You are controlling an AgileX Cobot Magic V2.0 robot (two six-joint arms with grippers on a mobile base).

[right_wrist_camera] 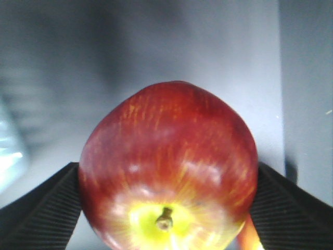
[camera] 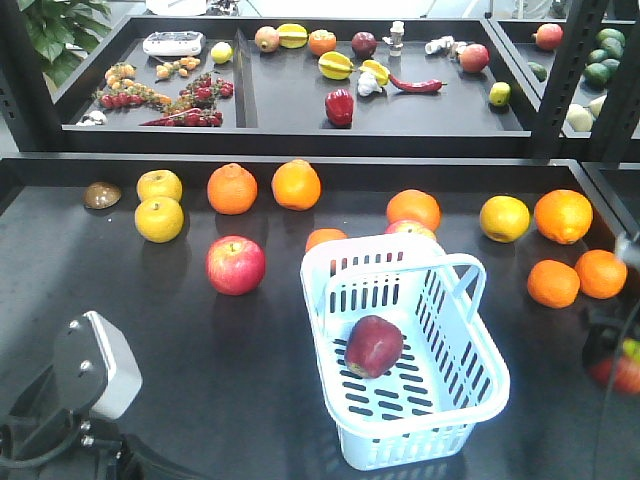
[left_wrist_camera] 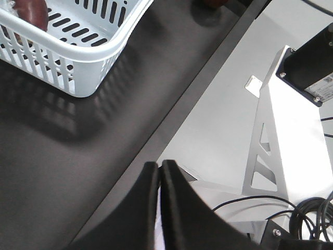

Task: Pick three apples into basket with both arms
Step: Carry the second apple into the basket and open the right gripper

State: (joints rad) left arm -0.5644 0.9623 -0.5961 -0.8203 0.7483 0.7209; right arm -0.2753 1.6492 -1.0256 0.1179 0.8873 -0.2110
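Observation:
The pale blue basket (camera: pixel 470 345) stands on the dark table, right of centre, with one dark red apple (camera: pixel 374 345) lying inside. In the left wrist view the basket (left_wrist_camera: pixel 78 57) and that apple (left_wrist_camera: pixel 32 11) show at the top left. My left gripper (left_wrist_camera: pixel 158 166) is shut with nothing in it, over the table's near edge and apart from the basket. My right gripper (right_wrist_camera: pixel 166 174) is shut on a second red apple (right_wrist_camera: pixel 169 130) with a yellow-green stem end. That held apple (camera: pixel 622 374) appears blurred at the far right edge of the front view.
A brighter red apple (camera: pixel 235 265) lies left of the basket, and another pinkish one (camera: pixel 410 229) sits just behind it. Oranges (camera: pixel 553 283) and yellow fruits (camera: pixel 159 219) are scattered along the back and right. A raised shelf (camera: pixel 290 105) with mixed produce runs behind.

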